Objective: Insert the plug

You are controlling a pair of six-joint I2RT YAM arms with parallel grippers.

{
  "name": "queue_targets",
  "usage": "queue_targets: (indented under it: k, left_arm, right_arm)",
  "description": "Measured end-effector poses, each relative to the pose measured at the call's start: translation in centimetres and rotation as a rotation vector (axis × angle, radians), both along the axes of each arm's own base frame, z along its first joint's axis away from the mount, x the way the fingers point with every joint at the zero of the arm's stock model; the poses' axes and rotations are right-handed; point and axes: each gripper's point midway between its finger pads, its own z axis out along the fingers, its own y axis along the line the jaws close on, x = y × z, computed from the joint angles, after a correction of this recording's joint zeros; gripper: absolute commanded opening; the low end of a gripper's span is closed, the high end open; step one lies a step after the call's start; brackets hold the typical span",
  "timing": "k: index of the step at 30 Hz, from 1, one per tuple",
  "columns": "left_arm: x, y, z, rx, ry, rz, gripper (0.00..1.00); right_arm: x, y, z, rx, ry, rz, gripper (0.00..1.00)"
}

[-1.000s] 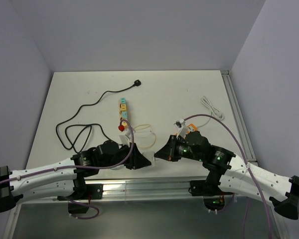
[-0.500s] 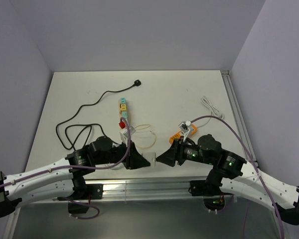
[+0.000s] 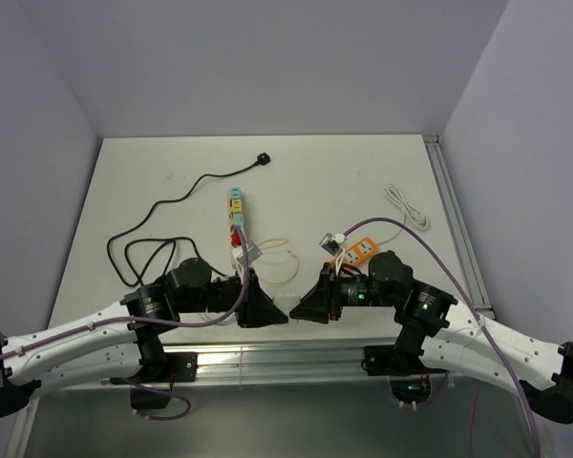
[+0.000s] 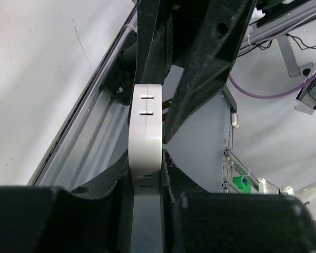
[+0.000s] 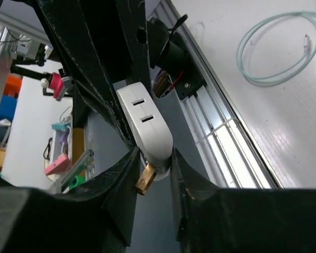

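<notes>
A white plug adapter [image 3: 288, 306] with two slots and a brass prong hangs well above the table's near edge, between both grippers. My left gripper [image 3: 275, 313] is shut on its left end; in the left wrist view the adapter [image 4: 146, 121] stands clamped between my fingers [image 4: 110, 176]. My right gripper [image 3: 304, 307] is closing on its other end; in the right wrist view the adapter [image 5: 146, 129] sits between my pads with the prong [image 5: 146, 179] sticking out. The white power strip [image 3: 236, 216] with coloured sockets lies at mid-table.
A black cable [image 3: 158, 229] with its plug [image 3: 264, 158] coils at the left. A pale looped cable [image 3: 282, 260] lies near the strip. An orange object [image 3: 361, 250] and a white cable [image 3: 406, 206] lie at the right. An aluminium rail [image 3: 267, 358] runs along the near edge.
My right gripper has risen and opened, and is now closing on the adapter too. The orange object has come out from under the right arm.
</notes>
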Motion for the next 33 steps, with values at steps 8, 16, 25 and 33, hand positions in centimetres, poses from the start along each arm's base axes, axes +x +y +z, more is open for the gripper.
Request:
queue_targets:
  k: [8, 16, 25, 33]
  left_arm:
    - [-0.9, 0.3, 1.1, -0.040, -0.017, -0.049, 0.00]
    - [-2.2, 0.5, 3.1, -0.151, -0.063, -0.117, 0.00]
    - [-2.4, 0.7, 3.3, -0.153, -0.067, -0.123, 0.00]
    - [-2.3, 1.7, 4.0, -0.147, -0.078, -0.097, 0.00]
  right_arm:
    - [-0.8, -0.1, 0.9, 0.046, -0.034, 0.046, 0.03]
    - [-2.3, -0.4, 3.0, 0.195, -0.118, 0.117, 0.00]
    - [-2.8, -1.1, 3.4, 0.216, -0.142, 0.121, 0.50]
    - [-3.0, -2.9, 4.4, 0.220, -0.181, 0.066, 0.71]
